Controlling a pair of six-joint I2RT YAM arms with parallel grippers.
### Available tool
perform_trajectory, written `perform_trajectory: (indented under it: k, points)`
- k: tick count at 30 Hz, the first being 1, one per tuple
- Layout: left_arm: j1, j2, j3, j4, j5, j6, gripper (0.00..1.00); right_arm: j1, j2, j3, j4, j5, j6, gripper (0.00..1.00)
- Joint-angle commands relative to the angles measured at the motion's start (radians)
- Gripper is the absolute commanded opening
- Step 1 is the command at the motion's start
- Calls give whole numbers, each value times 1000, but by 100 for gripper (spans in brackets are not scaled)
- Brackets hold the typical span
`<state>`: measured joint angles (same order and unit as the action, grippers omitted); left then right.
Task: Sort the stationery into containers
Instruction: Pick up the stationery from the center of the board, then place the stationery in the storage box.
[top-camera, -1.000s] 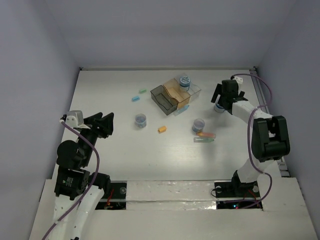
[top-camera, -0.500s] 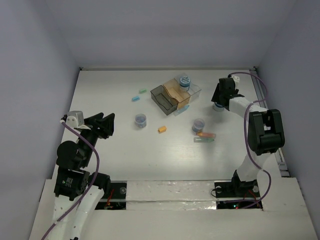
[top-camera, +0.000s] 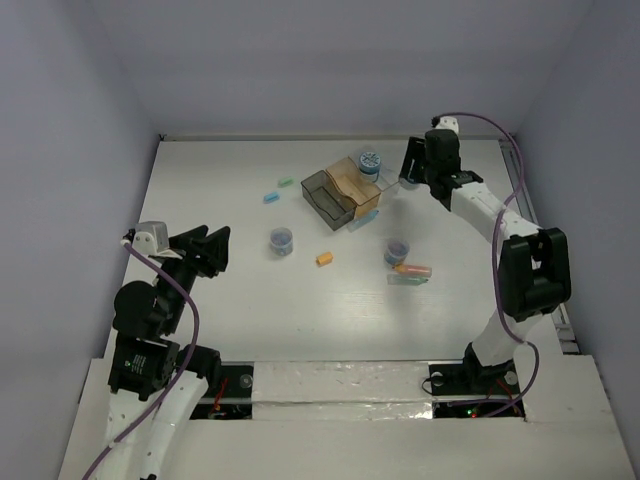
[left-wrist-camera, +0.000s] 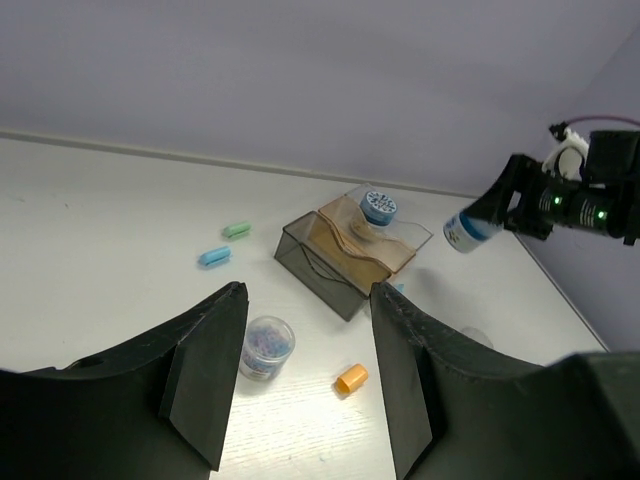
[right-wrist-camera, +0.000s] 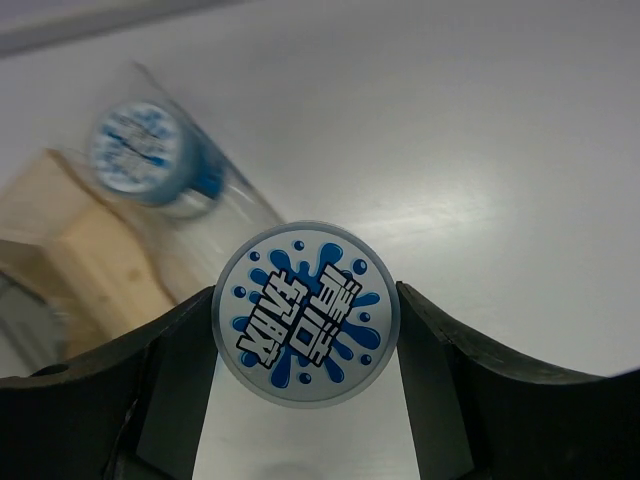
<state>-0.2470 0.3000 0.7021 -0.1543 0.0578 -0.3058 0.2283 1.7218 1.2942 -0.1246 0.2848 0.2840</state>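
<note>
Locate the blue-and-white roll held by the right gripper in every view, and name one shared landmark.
Top external: the held roll sits upper right of centre, mostly hidden under the right gripper.
Left wrist: right side, in mid-air.
Right wrist: dead centre, label facing the camera.
Landmark: the second roll in the clear box.

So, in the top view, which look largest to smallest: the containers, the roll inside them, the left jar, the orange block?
The containers look largest; then the boxed roll and the left jar, which look alike; the orange block is smallest.
</note>
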Motion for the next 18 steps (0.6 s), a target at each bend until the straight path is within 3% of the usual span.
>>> perform_trajectory:
  k: [1,10,18]
  points:
    - [-3,14,14,53,19,-6,48,17,16,135,69,-120,-22,38]
    - [15,25,13,56,22,-6,48,37,182,336,40,-220,-43,38]
    - [15,25,13,56,24,-6,48,46,268,390,-12,-245,-51,38]
